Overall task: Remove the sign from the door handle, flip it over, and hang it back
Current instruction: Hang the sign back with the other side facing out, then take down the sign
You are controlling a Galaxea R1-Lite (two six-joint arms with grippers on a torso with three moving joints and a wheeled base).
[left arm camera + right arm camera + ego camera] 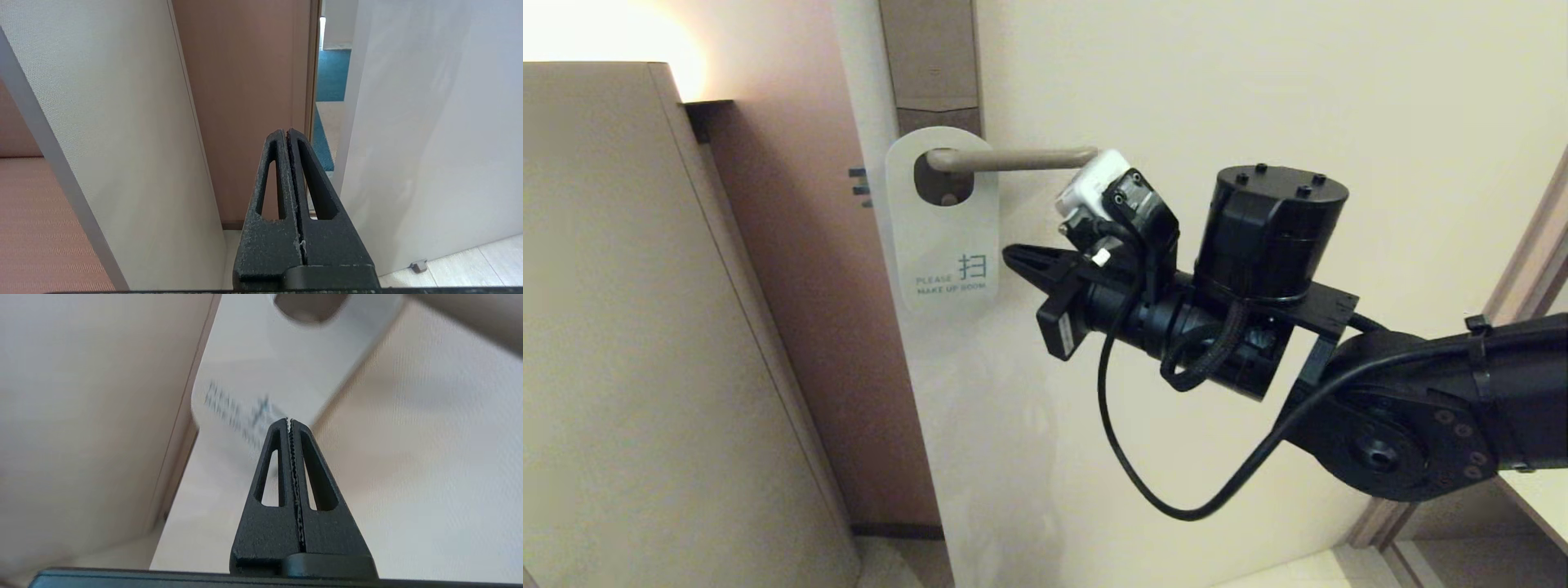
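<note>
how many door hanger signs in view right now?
1. The white rounded-end door hanger sign with blue text hangs by its hole on the slim taupe metal lever door handle, at the door's edge. The shut right gripper is just beside its lower edge. None elsewhere visible.

Warm top-left glow; blurred right-wrist view.

Taupe door handle (1013,158) on cream door (1258,82), white sign (943,220) hanging from it
</note>
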